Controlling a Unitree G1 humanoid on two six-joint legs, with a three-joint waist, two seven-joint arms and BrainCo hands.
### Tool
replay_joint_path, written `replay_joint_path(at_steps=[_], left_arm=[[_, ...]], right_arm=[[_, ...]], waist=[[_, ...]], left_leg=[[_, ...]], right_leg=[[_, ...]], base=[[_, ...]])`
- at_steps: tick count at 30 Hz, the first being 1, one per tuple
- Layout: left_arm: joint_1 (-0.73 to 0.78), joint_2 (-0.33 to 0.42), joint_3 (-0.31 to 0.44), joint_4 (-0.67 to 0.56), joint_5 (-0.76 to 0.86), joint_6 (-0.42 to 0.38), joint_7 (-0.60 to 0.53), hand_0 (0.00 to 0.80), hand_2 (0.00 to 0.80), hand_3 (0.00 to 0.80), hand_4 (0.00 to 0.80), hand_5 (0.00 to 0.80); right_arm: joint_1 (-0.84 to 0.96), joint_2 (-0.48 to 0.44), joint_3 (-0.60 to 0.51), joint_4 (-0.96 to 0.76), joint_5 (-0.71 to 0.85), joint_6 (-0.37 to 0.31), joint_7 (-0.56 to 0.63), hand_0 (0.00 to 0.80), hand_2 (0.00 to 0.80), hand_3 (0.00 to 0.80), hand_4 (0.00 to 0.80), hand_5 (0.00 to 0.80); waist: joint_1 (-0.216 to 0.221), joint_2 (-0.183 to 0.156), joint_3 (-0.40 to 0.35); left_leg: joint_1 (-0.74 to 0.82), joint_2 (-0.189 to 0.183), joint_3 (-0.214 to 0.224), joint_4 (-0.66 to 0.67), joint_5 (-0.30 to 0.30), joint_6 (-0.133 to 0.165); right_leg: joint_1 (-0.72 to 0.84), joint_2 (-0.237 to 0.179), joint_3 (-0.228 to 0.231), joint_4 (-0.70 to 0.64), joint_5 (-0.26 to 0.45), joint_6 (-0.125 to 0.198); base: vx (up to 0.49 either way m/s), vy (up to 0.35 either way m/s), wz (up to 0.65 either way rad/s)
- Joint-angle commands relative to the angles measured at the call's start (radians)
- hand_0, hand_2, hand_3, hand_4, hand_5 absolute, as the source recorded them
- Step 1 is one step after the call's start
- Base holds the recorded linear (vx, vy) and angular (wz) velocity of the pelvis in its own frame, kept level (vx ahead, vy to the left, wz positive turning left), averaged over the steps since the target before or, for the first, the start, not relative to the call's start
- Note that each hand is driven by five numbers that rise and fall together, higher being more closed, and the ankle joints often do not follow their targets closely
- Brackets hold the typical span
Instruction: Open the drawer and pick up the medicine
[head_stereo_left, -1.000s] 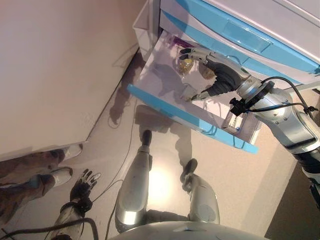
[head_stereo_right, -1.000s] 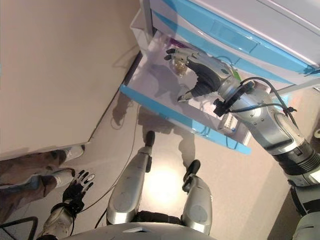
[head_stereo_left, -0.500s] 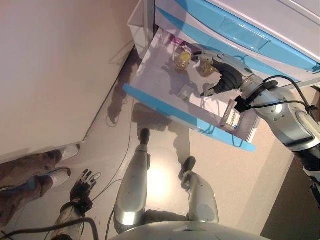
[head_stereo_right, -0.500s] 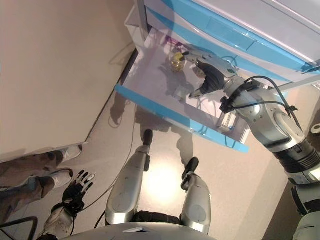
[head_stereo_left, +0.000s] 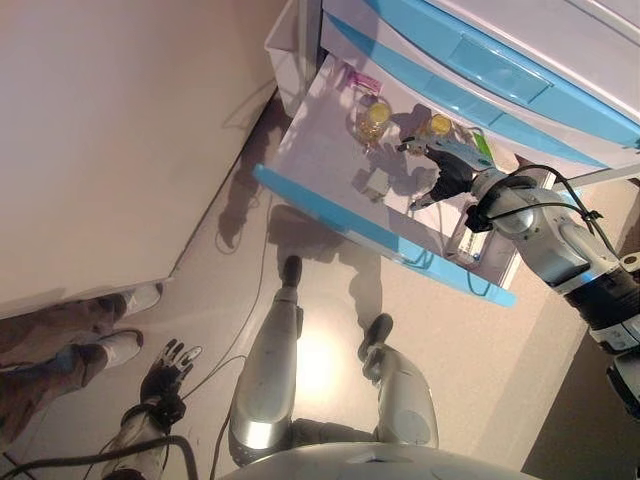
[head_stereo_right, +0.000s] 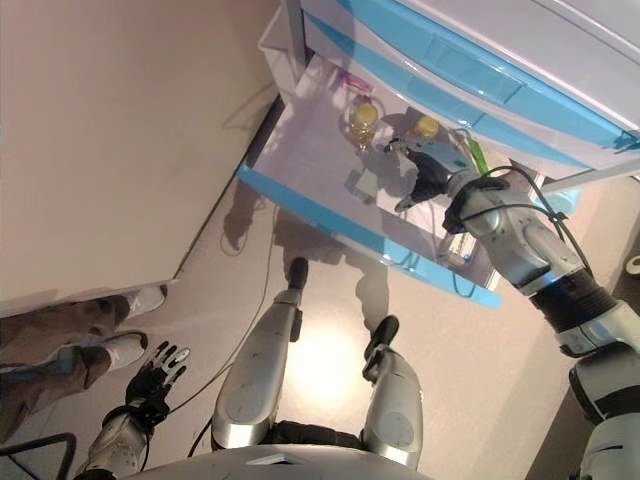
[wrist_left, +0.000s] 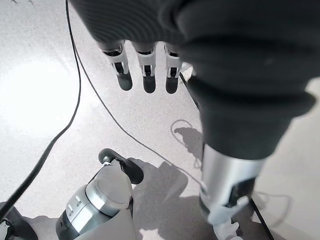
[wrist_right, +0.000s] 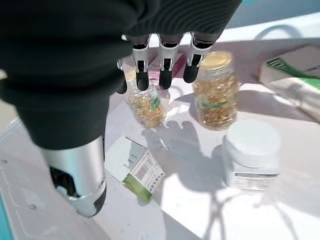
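**Right robot hand drawn back toward the drawer's right end**

Since a second ago the right robot hand (head_stereo_left: 437, 172) has moved from over the two capsule jars to the right part of the open drawer (head_stereo_left: 318, 135), leaving both jars uncovered. Its fingers (wrist_right: 165, 64) are extended and spread apart from the thumb, holding nothing.

Inside the drawer, the medicine lies untouched: a small capsule jar (wrist_right: 147, 107) and a taller capsule jar with a yellow lid (wrist_right: 215, 89) stand side by side near the back, a white-capped bottle (wrist_right: 251, 155) sits just beside the taller jar, and a small white and green box (wrist_right: 135, 167) lies near the blue drawer front (head_stereo_left: 375, 237). A green and white carton (wrist_right: 292, 76) rests at the drawer's right end.

Down by the floor (head_stereo_left: 330, 350) the left robot hand (head_stereo_left: 170, 368) hangs with relaxed fingers, empty. A person's shoes (head_stereo_left: 128, 320) show nearby.
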Motion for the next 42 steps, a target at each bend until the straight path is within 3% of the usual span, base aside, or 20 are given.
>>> replay_joint_path(at_steps=[1, 21, 37, 38, 40, 42], left_arm=[[0.044, 0.010, -0.032, -0.030, 0.003, 0.002, 0.009, 0.000, 0.000, 0.000, 0.000, 0.000], [0.037, 0.001, -0.050, -0.037, 0.011, 0.007, 0.016, 0.000, 0.000, 0.000, 0.000, 0.000], [0.033, 0.001, -0.068, -0.050, 0.011, 0.009, 0.017, 0.000, 0.000, 0.000, 0.000, 0.000], [0.032, 0.002, -0.070, -0.052, 0.010, 0.011, 0.019, 0.000, 0.000, 0.000, 0.000, 0.000], [0.034, 0.004, -0.072, -0.056, 0.010, 0.011, 0.021, 0.000, 0.000, 0.000, 0.000, 0.000], [0.035, 0.005, -0.072, -0.058, 0.008, 0.013, 0.023, 0.000, 0.000, 0.000, 0.000, 0.000]], right_arm=[[-0.067, -0.017, 0.024, -0.002, -0.001, -0.040, -0.007, 0.000, 0.000, 0.000, 0.000, 0.000], [-0.108, 0.077, 0.096, 0.102, -0.038, -0.035, 0.032, 0.000, 0.000, 0.000, 0.000, 0.000], [-0.134, 0.120, 0.144, 0.263, -0.091, -0.062, -0.027, 0.000, 0.000, 0.000, 0.000, 0.000], [-0.135, 0.121, 0.146, 0.269, -0.095, -0.064, -0.032, 0.085, 0.085, 0.085, 0.085, 0.085], [-0.143, 0.123, 0.149, 0.276, -0.101, -0.065, -0.033, 0.800, 0.800, 0.800, 0.800, 0.800], [-0.146, 0.121, 0.152, 0.279, -0.107, -0.070, -0.037, 0.800, 0.800, 0.800, 0.800, 0.800]], waist=[[0.022, 0.044, -0.041], [0.044, 0.058, -0.041], [0.061, 0.069, -0.041], [0.062, 0.068, -0.041], [0.065, 0.068, -0.041], [0.065, 0.068, -0.041]], left_leg=[[0.081, -0.042, -0.009, -0.024, -0.115, 0.046], [0.044, -0.051, -0.023, -0.003, -0.113, 0.047], [0.016, -0.056, -0.034, 0.011, -0.112, 0.048], [0.014, -0.056, -0.035, 0.012, -0.112, 0.048], [0.011, -0.056, -0.036, 0.013, -0.111, 0.048], [0.008, -0.056, -0.036, 0.016, -0.112, 0.049]], right_leg=[[-0.094, 0.011, 0.023, 0.059, 0.156, -0.006], [-0.125, 0.009, 0.017, 0.074, 0.149, -0.014], [-0.144, 0.004, 0.008, 0.079, 0.147, -0.017], [-0.145, 0.004, 0.007, 0.079, 0.148, -0.018], [-0.148, 0.004, 0.006, 0.080, 0.148, -0.018], [-0.149, 0.004, 0.005, 0.082, 0.149, -0.017]], base=[[0.000, 0.000, 0.00], [0.000, 0.005, 0.03], [0.000, 0.000, 0.00], [0.003, -0.003, 0.03], [0.000, 0.000, 0.00], [0.000, 0.000, 0.00]])
